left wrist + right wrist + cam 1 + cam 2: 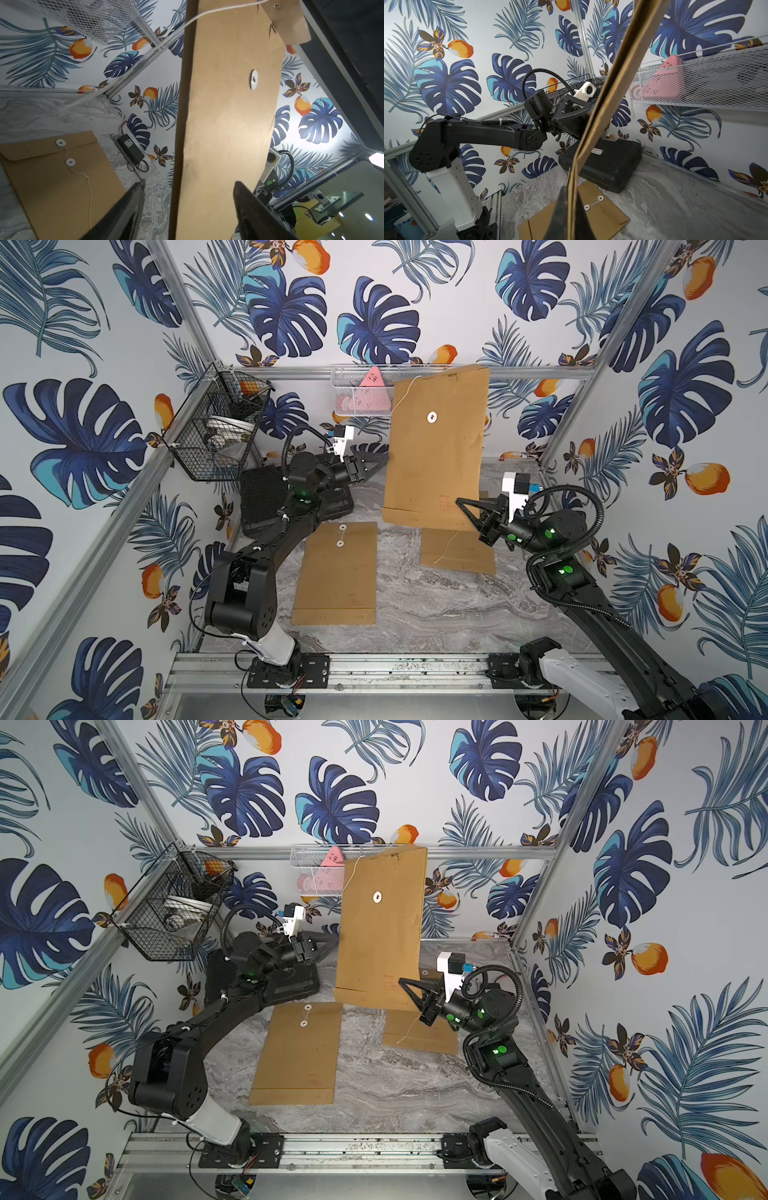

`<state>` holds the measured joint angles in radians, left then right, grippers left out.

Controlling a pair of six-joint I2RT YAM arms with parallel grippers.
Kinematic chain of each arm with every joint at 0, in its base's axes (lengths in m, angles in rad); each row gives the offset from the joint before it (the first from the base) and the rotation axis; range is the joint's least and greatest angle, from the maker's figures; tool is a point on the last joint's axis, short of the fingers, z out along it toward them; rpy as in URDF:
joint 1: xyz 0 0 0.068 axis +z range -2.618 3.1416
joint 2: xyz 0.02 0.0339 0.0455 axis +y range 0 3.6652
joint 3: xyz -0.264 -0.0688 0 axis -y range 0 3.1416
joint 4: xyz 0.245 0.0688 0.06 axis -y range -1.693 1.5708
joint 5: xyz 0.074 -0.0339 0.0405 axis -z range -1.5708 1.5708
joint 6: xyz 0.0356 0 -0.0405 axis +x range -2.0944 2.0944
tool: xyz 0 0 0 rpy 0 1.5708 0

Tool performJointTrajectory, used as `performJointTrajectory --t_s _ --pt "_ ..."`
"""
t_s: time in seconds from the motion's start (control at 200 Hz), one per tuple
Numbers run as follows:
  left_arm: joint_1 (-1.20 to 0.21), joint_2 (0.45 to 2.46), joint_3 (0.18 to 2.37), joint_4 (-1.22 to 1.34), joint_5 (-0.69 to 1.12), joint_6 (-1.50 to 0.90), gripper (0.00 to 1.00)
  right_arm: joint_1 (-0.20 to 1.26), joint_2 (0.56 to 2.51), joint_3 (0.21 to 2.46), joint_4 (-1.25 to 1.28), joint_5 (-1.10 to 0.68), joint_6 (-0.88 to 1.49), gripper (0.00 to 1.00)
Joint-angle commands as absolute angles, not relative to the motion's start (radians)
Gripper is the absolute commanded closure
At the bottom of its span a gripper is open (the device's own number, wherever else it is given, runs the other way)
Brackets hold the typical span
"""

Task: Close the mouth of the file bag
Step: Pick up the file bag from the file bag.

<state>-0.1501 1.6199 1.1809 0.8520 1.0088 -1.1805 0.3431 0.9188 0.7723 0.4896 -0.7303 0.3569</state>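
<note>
Right gripper point(460, 503) jaws clamp the right side edge of the brown kraft-paper file bag point(436, 456), holding it upright above the grey marbled bench point(415, 605). Left gripper point(383, 459) jaws stand apart astride its side edge; contact is unclear. The bag's flap point(291, 25) is open and its white string point(401, 396) hangs loose. The step looks like pre-fold positioning. Next: fold the flap and wind the string round the white round button point(432, 417).

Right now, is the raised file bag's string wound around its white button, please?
No, the string of the raised file bag hangs loose off its flap, leaving the white button bare.
</note>
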Motion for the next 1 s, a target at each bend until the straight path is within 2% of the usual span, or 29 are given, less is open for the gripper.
performJointTrajectory --t_s 0.0,0.135,0.305,0.42,0.51,0.56,0.6,0.65,0.706,0.831,0.996 --pt "-0.155 1.636 1.204 0.887 1.039 -1.157 0.29 0.344 0.92 0.762 0.643 -0.778 0.408 1.0" --pt "-0.16 1.655 1.205 0.894 1.032 -1.151 0.32 0.343 0.915 0.748 0.688 -0.773 0.445 1.0" --pt "-0.177 1.703 1.199 1.207 1.05 -1.378 0.43 0.342 0.939 0.746 0.662 -0.761 0.444 1.0" --pt "-0.177 1.708 1.191 1.274 1.068 -1.422 0.6 0.342 0.95 0.736 0.637 -0.737 0.43 1.0" --pt "-0.175 1.697 1.181 1.254 1.08 -1.389 0.83 0.34 0.945 0.73 0.592 -0.717 0.409 1.0" --pt "-0.166 1.692 1.173 1.262 1.085 -1.382 0.93 0.332 0.934 0.726 0.545 -0.692 0.401 0.91" --pt "-0.153 1.691 1.168 1.267 1.087 -1.377 1.0 0.324 0.924 0.722 0.508 -0.674 0.399 0.79" --pt "-0.134 1.684 1.161 1.258 1.09 -1.349 1.0 0.308 0.915 0.725 0.455 -0.656 0.399 0.64" --pt "-0.112 1.673 1.155 1.235 1.097 -1.303 1.0 0.287 0.915 0.745 0.385 -0.653 0.395 0.53" --pt "-0.106 1.666 1.151 1.212 1.141 -1.196 1.0 0.257 0.976 0.829 0.266 -0.656 0.393 0.42" --pt "-0.108 1.732 1.161 1.538 1.193 -1.399 1.0 0.226 1.109 0.951 0.2 -0.648 0.394 0.29"
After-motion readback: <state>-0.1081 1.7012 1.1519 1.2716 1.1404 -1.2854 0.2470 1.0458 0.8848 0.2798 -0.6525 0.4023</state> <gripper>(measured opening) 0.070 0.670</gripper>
